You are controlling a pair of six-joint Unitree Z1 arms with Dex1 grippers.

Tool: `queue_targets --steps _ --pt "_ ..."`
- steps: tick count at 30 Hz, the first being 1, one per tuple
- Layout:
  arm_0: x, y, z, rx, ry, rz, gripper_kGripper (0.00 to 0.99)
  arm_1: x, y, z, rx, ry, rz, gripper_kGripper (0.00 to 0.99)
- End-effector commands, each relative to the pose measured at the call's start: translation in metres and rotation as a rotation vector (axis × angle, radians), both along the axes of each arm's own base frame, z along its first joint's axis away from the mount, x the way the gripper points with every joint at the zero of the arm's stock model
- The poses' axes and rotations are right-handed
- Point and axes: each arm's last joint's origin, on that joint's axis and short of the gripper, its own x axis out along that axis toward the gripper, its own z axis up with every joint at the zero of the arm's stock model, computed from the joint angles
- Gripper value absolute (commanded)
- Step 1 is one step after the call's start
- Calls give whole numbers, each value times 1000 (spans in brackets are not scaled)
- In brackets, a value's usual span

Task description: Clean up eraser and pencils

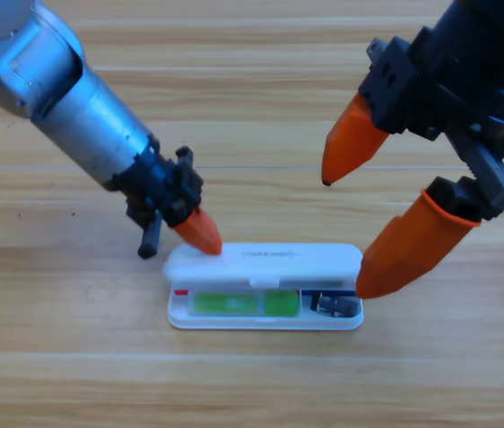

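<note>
The white case [265, 322] lies at the table's middle with its lid [278, 257] tipped far forward over the tray. My left gripper [200, 234] rests against the lid's back left corner. In the front strip that still shows lies a green pencil [234, 303], and the small dark eraser [336, 306] sits at its right end. My right gripper [342, 236] hangs open just right of the case, one jaw above the lid's far corner and the other beside the eraser, holding nothing.
The left arm's grey forearm [73, 98] slants in from the upper left. The right arm's black wrist [457, 71] fills the upper right corner. Bare wooden table [252, 383] surrounds the case.
</note>
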Motion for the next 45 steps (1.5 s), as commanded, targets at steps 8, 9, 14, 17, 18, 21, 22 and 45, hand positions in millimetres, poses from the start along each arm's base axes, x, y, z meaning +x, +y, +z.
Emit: queue_targets --steps 8,9,14,17,18,21,22,45 --pt "-31 -11 -32 52 14 -96 0 0 17 -10 9 21 21 982" --pt "-31 -11 -34 56 17 -96 0 0 16 -9 10 20 21 982" --pt "-31 -11 -42 63 14 -97 0 0 17 -10 9 22 20 982" --pt "-32 -13 -46 70 12 -101 0 0 17 -10 10 23 20 982" --pt "-32 -14 -47 74 12 -103 0 0 17 -10 11 22 20 982" --pt "-34 -18 -51 82 13 -111 0 1 17 -10 10 23 20 982" --pt "-34 -18 -51 82 14 -111 0 0 17 -10 9 22 20 982" --pt "-52 -29 -4 93 5 -118 0 -2 12 -4 22 12 15 982"
